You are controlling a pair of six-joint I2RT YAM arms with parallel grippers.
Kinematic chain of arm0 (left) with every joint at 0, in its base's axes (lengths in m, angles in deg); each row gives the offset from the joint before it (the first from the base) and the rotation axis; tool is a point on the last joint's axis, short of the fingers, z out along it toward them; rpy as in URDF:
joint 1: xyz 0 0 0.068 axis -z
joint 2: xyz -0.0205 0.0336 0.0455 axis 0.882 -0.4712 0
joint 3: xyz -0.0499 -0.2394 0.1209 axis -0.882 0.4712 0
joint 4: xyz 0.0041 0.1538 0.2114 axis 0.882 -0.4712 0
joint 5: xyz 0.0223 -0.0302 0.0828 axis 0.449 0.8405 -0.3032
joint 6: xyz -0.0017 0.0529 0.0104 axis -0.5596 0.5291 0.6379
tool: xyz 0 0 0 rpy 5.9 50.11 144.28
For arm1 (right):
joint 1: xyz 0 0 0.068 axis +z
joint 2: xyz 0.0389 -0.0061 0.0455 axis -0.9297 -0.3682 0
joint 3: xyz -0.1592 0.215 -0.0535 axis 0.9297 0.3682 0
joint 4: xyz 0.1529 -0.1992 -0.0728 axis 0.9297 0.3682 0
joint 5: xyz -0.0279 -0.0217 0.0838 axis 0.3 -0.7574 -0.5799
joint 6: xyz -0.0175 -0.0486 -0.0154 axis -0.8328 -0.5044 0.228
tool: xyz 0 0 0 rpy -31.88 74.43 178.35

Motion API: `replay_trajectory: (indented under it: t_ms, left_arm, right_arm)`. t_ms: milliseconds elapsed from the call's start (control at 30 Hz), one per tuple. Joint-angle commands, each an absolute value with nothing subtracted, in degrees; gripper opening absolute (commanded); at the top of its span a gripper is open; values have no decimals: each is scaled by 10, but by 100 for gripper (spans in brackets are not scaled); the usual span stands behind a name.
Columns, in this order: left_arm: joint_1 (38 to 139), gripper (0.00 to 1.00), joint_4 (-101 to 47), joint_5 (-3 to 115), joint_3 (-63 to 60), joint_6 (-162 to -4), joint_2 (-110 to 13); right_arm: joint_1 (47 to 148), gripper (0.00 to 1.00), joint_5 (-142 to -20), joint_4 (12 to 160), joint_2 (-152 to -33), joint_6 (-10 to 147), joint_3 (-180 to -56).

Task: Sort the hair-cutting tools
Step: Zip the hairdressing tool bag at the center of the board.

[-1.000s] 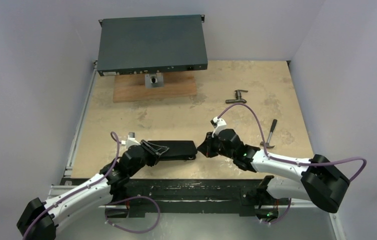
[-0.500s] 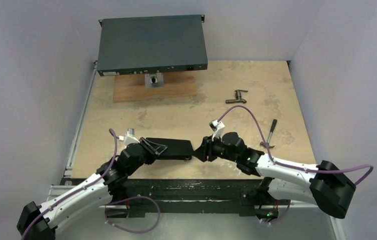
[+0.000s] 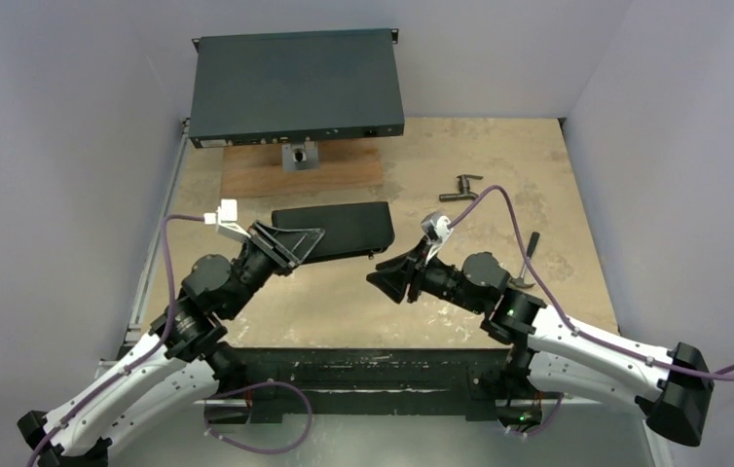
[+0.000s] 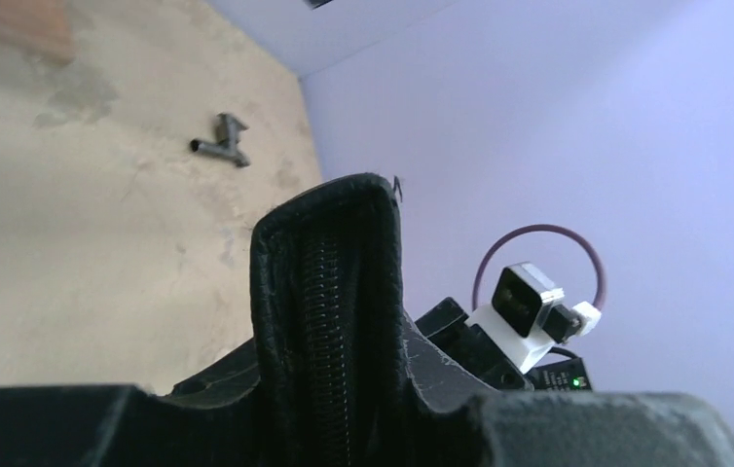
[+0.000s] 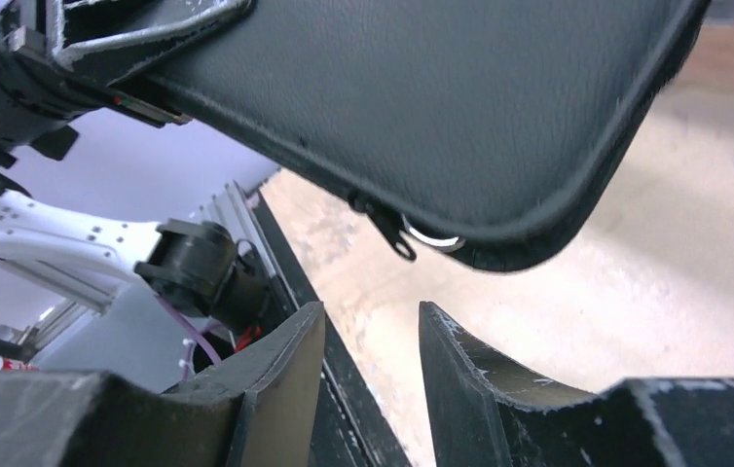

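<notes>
the hair-cutting tools show in no view, so i cannot tell where they lie. what i hold is the black zip case [image 3: 339,230], clear of the table [image 3: 344,311] and left of centre, with my left gripper [image 3: 300,241] clamped on its 9 o'clock end. my right gripper [image 3: 387,282] hangs at the case's 5 o'clock, jaws apart on nothing, just under the zipper pull [image 5: 389,232]; the t-shaped fitting [image 3: 460,187] lies at the case's 2 o'clock and the hammer [image 3: 527,258] at its 3 o'clock.

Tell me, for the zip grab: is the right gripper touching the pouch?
Apart. The right wrist view shows table between the open right gripper and the pouch above its fingertips.
</notes>
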State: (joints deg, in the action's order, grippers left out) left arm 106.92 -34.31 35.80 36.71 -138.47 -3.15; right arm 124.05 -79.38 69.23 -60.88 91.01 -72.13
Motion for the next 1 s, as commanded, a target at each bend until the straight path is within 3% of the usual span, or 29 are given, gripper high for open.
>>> replay_trajectory:
  t_ms: [0, 333, 967]
  left_arm:
    - [1070, 0, -259, 378, 317, -1337, -23]
    - [1071, 0, -232, 386, 315, -1351, -5]
    - [1071, 0, -240, 387, 315, -1372, -6]
  right_arm:
    - [1262, 42, -743, 683, -567, 861, -752]
    - [1271, 59, -670, 618, -543, 856, -737]
    - [1272, 52, -713, 541, -604, 861, -763]
